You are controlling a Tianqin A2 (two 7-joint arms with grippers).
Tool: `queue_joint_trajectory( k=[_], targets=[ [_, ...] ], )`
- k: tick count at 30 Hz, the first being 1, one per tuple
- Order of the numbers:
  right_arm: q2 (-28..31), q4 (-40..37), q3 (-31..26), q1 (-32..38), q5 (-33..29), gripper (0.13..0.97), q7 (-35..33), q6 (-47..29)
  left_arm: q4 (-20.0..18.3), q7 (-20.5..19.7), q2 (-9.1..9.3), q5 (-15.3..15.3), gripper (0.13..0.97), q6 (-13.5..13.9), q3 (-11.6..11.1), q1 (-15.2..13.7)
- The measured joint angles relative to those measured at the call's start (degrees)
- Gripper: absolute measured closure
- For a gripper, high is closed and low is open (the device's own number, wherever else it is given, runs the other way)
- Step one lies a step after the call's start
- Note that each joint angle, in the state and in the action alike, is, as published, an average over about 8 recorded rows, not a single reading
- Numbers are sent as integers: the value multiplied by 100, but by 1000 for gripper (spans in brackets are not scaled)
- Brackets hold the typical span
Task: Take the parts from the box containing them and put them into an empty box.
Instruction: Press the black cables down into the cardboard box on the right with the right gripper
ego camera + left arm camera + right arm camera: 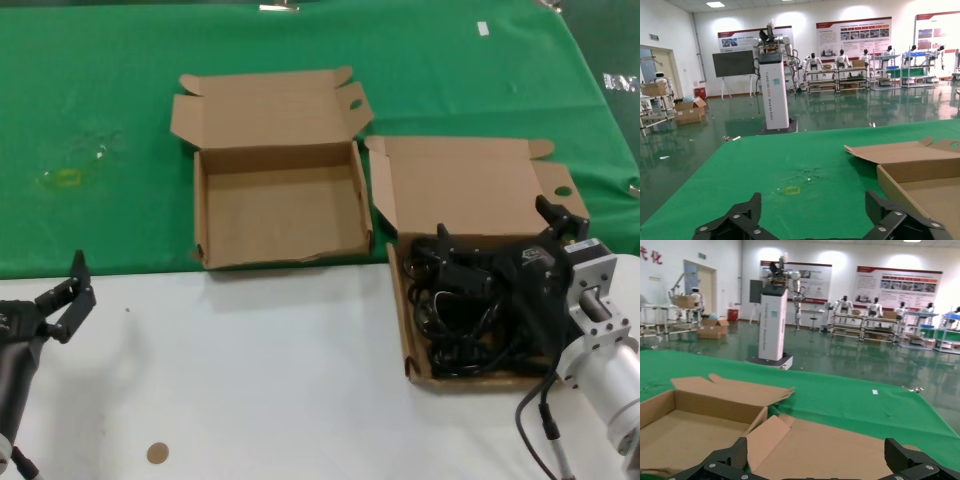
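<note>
While cords (470, 305) fill box (470, 190), right gripper (500, 235) above

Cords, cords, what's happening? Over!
Right pincer open over cords in right box. Left pincer open, parked. Left box empty.

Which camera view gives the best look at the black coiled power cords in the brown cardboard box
The head view: it looks down on the black coiled power cords piled in the right-hand brown cardboard box, partly behind the right gripper. The right wrist view shows only that box's raised lid, no cords. The left wrist view shows none.
</note>
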Motion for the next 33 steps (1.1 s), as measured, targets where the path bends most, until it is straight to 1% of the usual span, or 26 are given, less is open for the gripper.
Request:
queue_joint_trajectory(
  k=[2, 6, 9, 13, 14, 15, 19, 22, 23, 24, 26, 32, 33],
  targets=[
    [168, 23, -139, 23, 80, 129, 26, 55, 0, 0, 0, 0, 347, 0, 0, 0],
    [655, 52, -500, 141, 283, 129, 100, 124, 0, 0, 0, 0, 347, 0, 0, 0],
    [1107, 31, -790, 306, 384, 129, 196, 52, 0, 0, 0, 0, 426, 0, 0, 0],
    [1729, -73, -1109, 618, 335, 129, 385, -334, 0, 0, 0, 0, 532, 0, 0, 0],
    [1872, -109, -1166, 706, 293, 129, 433, -480, 0, 0, 0, 0, 558, 0, 0, 0],
    [2013, -149, -1216, 801, 244, 129, 478, -646, 0, 0, 0, 0, 558, 0, 0, 0],
    [2485, -319, -1340, 1200, 49, 129, 581, -1367, 0, 0, 0, 0, 659, 0, 0, 0],
    [2757, -461, -1370, 1538, -68, 129, 510, -1984, 0, 0, 0, 0, 734, 0, 0, 0],
    [2833, -509, -1375, 1655, -100, 129, 455, -2194, 0, 0, 0, 0, 759, 0, 0, 0],
    [2904, -558, -1379, 1775, -130, 129, 386, -2408, 0, 0, 0, 0, 759, 0, 0, 0],
    [3032, -659, -1392, 2017, -188, 129, 208, -2854, 0, 0, 0, 0, 791, 0, 0, 0],
    [3307, -964, -1519, 2720, -394, 129, -464, -4178, 0, 0, 0, 0, 886, 0, 0, 0],
    [3334, -1023, -1555, 2836, -443, 129, -580, -4394, 0, 0, 0, 0, 886, 0, 0, 0]
  ],
)
